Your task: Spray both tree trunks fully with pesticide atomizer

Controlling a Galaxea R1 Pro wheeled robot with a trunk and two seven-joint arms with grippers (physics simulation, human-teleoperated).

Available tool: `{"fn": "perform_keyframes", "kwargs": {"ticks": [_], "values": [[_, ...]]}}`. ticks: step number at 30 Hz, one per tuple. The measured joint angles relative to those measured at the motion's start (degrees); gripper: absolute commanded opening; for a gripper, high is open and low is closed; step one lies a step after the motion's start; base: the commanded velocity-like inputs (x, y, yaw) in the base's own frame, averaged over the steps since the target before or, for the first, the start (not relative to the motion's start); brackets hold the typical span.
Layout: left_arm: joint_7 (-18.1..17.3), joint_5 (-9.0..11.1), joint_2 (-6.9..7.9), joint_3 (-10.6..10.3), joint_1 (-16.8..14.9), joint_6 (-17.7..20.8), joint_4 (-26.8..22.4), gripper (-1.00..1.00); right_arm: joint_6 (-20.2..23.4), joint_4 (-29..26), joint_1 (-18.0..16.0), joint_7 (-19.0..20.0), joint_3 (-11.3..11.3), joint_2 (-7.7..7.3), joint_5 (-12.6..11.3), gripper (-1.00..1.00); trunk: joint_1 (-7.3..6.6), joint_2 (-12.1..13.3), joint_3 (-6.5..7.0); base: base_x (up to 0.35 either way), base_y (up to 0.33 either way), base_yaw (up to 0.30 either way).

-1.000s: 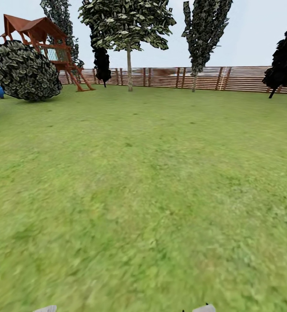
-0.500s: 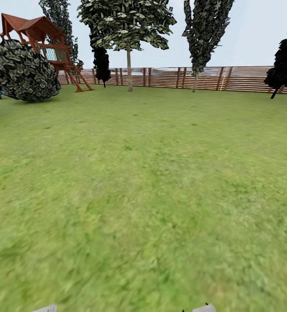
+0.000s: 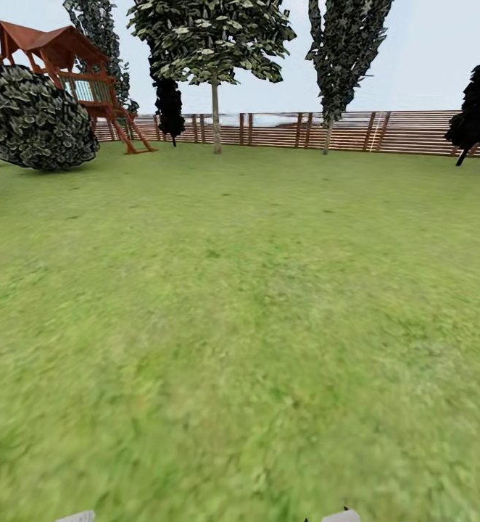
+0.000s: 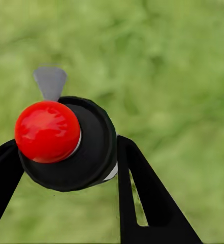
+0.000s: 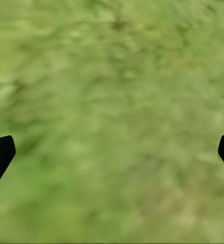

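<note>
Head view puts you out on the garden [image 3: 254, 304] lawn, with the slatted fence [image 3: 385, 132] along the far edge and one of the trees [image 3: 212, 36] ahead by it, its pale tree trunk [image 3: 215, 116] well apart from you. I judge the pickup done and the drive to the first tree under way. Next you need to close that gap and stop near enough for the nozzle to bear on the trunk; the second tree I cannot pick out with confidence. Off toward your left stand a round bush [image 3: 35, 119] and a red playhouse [image 3: 66, 58].

In the left wrist view your left gripper [image 4: 66, 168] is clamped round the pesticide atomizer [image 4: 66, 142], red top facing the camera, above grass. The right gripper [image 5: 112, 152] hangs spread wide and empty.

Against the picture a second back, bush and playhouse have slid slightly left and the far-right dark tree slightly right: the camera has moved forward, not the things.
</note>
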Motion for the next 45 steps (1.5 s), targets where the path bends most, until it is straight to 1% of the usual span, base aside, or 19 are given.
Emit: {"fn": "perform_keyframes", "kwargs": {"ticks": [45], "values": [[0.00,0.00,-0.08,0.00,-0.02,-0.08,0.08,-1.00,0.00,0.00,0.00,0.00,0.01,-0.02,0.00,1.00,0.00,0.00,0.00,0.339,0.000,0.000]]}}
